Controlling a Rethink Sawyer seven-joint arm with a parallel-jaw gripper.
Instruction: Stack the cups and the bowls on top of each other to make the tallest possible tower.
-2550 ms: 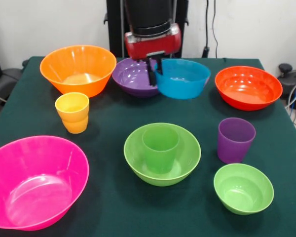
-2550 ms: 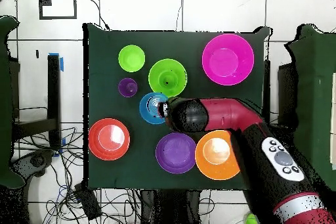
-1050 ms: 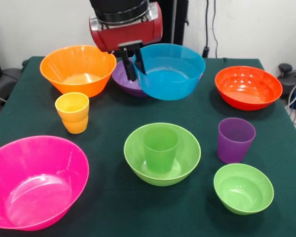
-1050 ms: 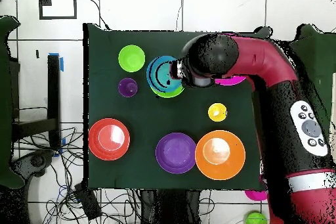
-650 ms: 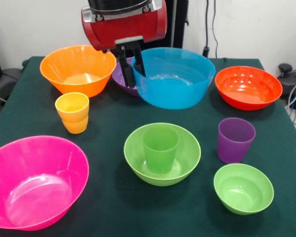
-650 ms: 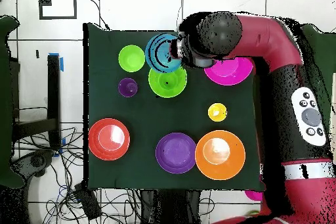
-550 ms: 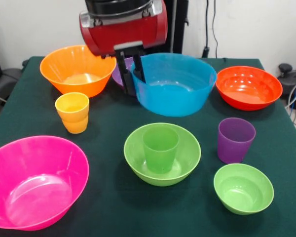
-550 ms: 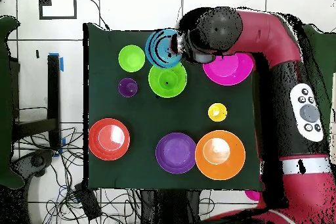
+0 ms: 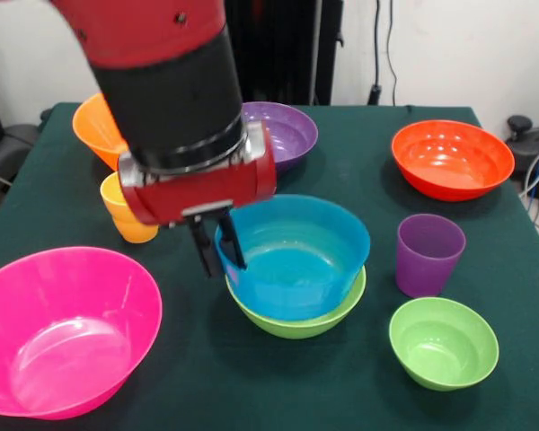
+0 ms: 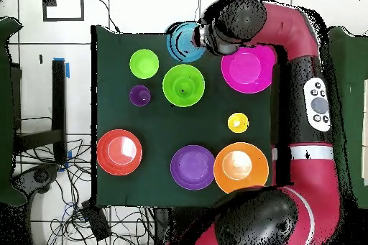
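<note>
My gripper (image 9: 217, 244) pinches the left rim of the blue bowl (image 9: 292, 256), one finger inside and one outside, holding it in the air in front of the lime-green bowl (image 9: 296, 321) at the table's middle. The purple cup (image 9: 428, 254) and small green bowl (image 9: 443, 342) stand to the right, the pink bowl (image 9: 63, 328) near left.
</note>
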